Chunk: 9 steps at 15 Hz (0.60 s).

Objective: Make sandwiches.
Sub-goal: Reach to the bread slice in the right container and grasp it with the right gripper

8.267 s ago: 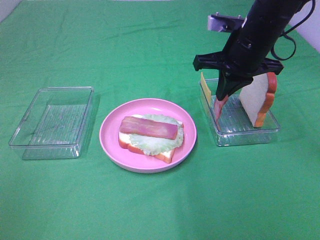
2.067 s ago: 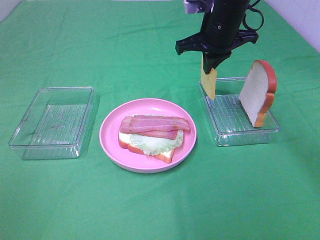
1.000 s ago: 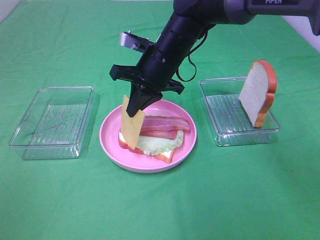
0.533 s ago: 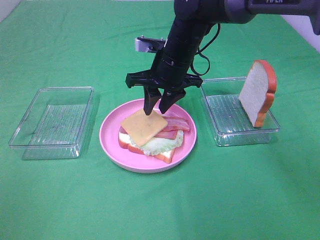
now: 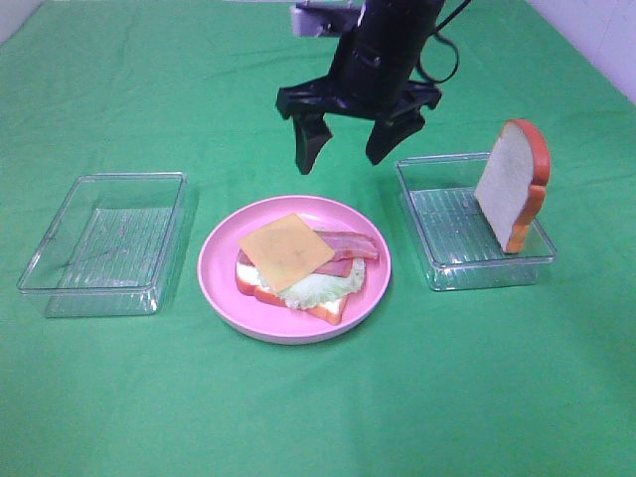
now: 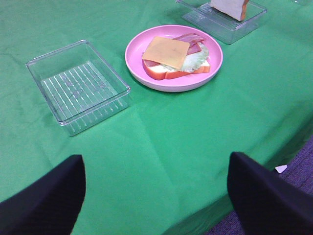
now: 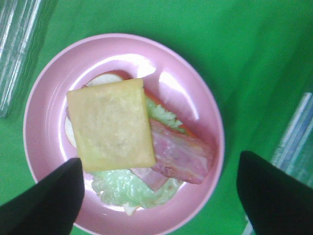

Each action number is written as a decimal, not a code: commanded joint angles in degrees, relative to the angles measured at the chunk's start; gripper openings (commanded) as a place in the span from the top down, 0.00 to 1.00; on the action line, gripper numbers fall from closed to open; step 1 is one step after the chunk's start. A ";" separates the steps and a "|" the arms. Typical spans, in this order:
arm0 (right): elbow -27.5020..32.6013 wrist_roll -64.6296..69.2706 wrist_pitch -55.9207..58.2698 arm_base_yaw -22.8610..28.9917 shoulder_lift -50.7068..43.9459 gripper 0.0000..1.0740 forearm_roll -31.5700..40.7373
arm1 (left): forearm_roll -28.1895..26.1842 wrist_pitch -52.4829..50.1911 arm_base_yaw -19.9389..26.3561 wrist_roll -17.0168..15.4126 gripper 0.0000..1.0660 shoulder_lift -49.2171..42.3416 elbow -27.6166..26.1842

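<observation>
We're hovering our right gripper [image 5: 345,150] released above the half-built sandwich, where the off-centre cheese [image 5: 286,250] is lying on top.

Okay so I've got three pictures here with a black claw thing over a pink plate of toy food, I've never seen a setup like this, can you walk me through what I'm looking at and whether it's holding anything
This is a two-armed robot building a toy sandwich on a table with a green cloth.

The wide picture comes from a camera mounted high, off the arms. The black claw in it is the right gripper, open and empty, above the pink plate. The other two pictures come from cameras on the wrists; the dark shapes at their edges are each gripper's own fingers. The left gripper is open too, holding nothing, back from the plate.

On the plate lies the half-built sandwich: bread, lettuce, bacon, and a yellow cheese slice on top. A clear empty tray sits to one side. In another clear tray on the other side, a second bread slice stands leaning.
</observation>
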 commanded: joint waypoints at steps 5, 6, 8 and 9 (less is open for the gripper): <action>0.06 1.89 5.04 -10.14 -8.31 0.25 -8.14 | -0.34 -0.57 0.06 -0.11 0.28 -1.26 0.17; 0.06 1.72 6.25 -12.26 -8.37 0.26 -8.48 | -0.34 -0.57 0.06 -0.11 0.28 -1.26 0.17; 0.17 1.72 8.02 -16.27 -8.25 0.30 -9.05 | -0.34 -0.57 0.06 -0.11 0.28 -1.26 0.17; 0.17 1.72 8.02 -17.76 -8.19 0.33 -8.88 | -0.34 -0.57 0.06 -0.11 0.28 -1.26 0.17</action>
